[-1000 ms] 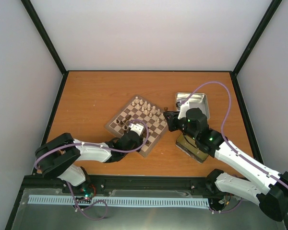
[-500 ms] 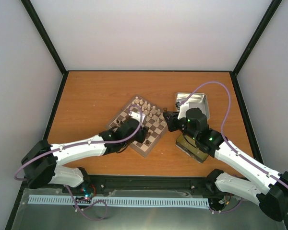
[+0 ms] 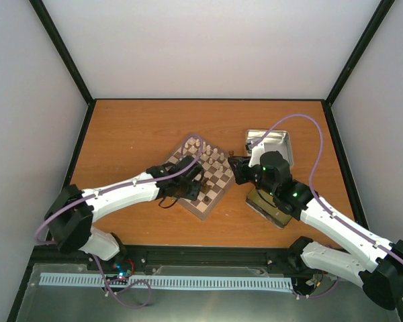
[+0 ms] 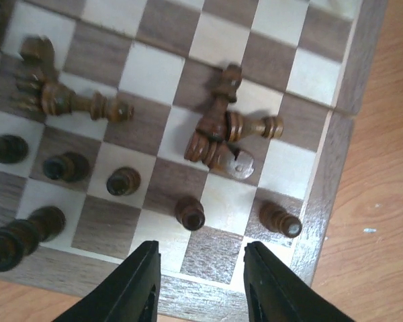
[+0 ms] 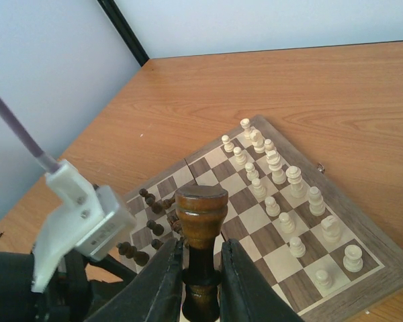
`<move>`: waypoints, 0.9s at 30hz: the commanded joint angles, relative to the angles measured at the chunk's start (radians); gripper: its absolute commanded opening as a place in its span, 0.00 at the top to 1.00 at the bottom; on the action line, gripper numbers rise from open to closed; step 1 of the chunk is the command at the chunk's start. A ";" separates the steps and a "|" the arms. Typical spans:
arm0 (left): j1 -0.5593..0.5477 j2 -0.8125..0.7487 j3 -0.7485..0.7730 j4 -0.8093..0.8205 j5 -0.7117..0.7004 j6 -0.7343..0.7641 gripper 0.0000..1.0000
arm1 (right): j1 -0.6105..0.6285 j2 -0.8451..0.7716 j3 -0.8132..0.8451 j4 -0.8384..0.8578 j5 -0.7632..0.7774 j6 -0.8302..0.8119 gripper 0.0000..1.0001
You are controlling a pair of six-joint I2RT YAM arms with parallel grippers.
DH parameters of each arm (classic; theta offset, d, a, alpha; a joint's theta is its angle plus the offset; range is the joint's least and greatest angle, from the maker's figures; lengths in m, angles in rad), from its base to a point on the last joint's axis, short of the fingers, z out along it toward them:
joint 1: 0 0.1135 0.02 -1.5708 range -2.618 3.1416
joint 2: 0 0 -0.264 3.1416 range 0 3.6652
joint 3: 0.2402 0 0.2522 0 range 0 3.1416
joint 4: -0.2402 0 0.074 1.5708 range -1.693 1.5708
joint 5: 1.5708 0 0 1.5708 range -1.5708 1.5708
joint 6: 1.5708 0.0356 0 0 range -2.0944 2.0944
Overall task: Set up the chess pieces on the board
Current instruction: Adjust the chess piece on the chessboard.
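**A:** Board status?

**B:** Chessboard is mid-table, turned diagonal, one corner toward the arm bases. Light chessmen stand in two rows along its far side.

**A:** Dark side?

**B:** Messy. In the left wrist view a few dark pawns stand upright on the squares nearest the rim. A heap of toppled dark pieces lies crossed over each other a couple of squares in. More fallen ones lie to the left of that heap.

**A:** Left gripper?

**B:** Left gripper is over the board's edge on the dark side. Fingers are partly spread, with only board squares showing between them. It holds nothing and touches no piece.

**A:** Right?

**B:** Right gripper is pinched on the lower stem of a dark piece with its flat base on top. The piece is upside down and clear of the surface. From the top camera the gripper is just beside the board's right edge, not over the squares.

**A:** Anything else on the table?

**B:** An open metal tin sits just beyond the right gripper, toward the far right. A second tin is near the board's right corner, mostly hidden under the right arm. The open one looks empty; I can't tell what is in the second.
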 commanded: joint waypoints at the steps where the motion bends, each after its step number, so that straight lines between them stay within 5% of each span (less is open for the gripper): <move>1: 0.006 0.042 0.036 -0.049 0.082 -0.011 0.64 | -0.001 -0.009 0.017 0.011 0.012 0.008 0.83; 14: 0.023 0.144 0.038 -0.003 0.048 0.011 0.80 | -0.001 -0.010 0.017 0.014 0.012 0.010 0.83; 27: 0.038 0.193 0.033 0.042 0.000 0.003 0.83 | -0.001 -0.014 0.015 0.009 0.012 0.008 0.83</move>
